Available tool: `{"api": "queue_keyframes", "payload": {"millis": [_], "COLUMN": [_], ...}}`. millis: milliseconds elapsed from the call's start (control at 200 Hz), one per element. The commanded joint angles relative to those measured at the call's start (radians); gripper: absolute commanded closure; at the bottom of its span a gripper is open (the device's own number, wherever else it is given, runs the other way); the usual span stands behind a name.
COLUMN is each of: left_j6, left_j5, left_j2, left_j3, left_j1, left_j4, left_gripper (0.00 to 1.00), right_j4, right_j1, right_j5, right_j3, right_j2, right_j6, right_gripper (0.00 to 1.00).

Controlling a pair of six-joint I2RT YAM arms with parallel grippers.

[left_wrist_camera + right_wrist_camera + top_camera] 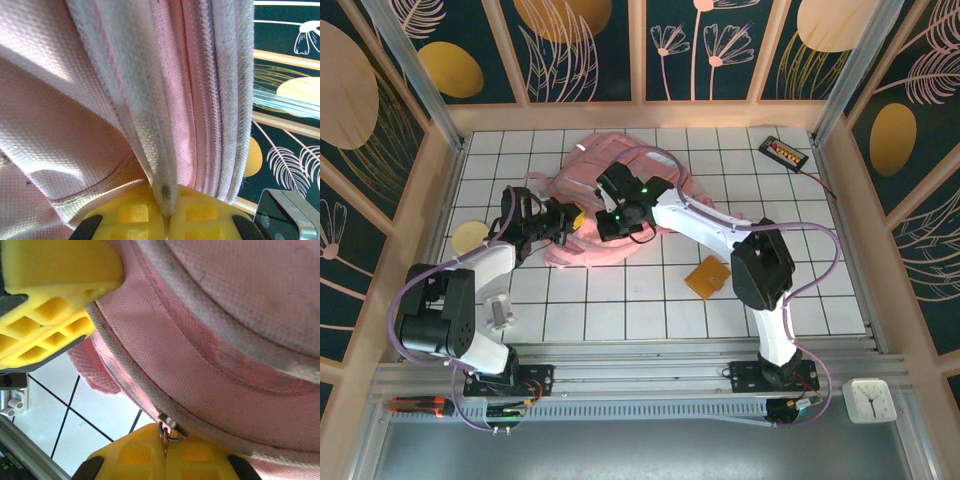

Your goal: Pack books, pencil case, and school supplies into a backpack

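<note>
On the desk, top view: the pink backpack lies crumpled at centre, toward the rear, straps spread over the tiles. The left hand sits at its near-left edge. The right hand is just beside it on the near edge. Both touch the fabric. The orange pad lies flat on the tiles to the right of the backpack, outside it and apart from it. A black gadget lies at the far right corner, and a pale yellow disc at the left edge. The backpack's interior is hidden, so I cannot tell its contents.

Left wrist view: the left hand is closed, its yellow fingers pinching a grey-edged fold of the backpack. Zip tracks run upward just right of the fold.

Right wrist view: the right hand is closed, fingers pressed together, gripping the backpack by a small metal ring at its seam. White tiles show at lower left.
</note>
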Motion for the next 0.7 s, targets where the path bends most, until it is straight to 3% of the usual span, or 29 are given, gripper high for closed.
{"api": "queue_keyframes", "payload": {"millis": [0, 160, 545, 600, 695], "left_j6": [-0.010, -0.005, -0.010, -0.009, -0.014], "left_j5": [0.022, 0.033, 0.038, 0.036, 0.035], "left_j2": [-0.014, -0.016, -0.014, -0.018, -0.022], "left_j3": [0.021, 0.041, 0.058, 0.062, 0.065], "left_j1": [-0.009, -0.009, -0.008, -0.008, -0.009], "left_j4": [0.072, 0.063, 0.061, 0.056, 0.055], "left_gripper": [1.00, 1.00, 1.00, 1.00, 1.00], "right_j4": [-0.027, -0.026, -0.020, -0.019, -0.016], "right_j1": [0.008, -0.004, -0.005, -0.006, -0.006], "right_j5": [0.006, 0.014, 0.018, 0.010, 0.010], "right_j3": [0.014, 0.005, -0.014, -0.005, 0.010], "right_j2": [0.002, 0.000, 0.005, 0.005, 0.010], "right_j6": [-0.012, -0.006, 0.010, 0.020, 0.058], "right_gripper": [0.99, 0.85, 0.87, 0.81, 0.60]}}
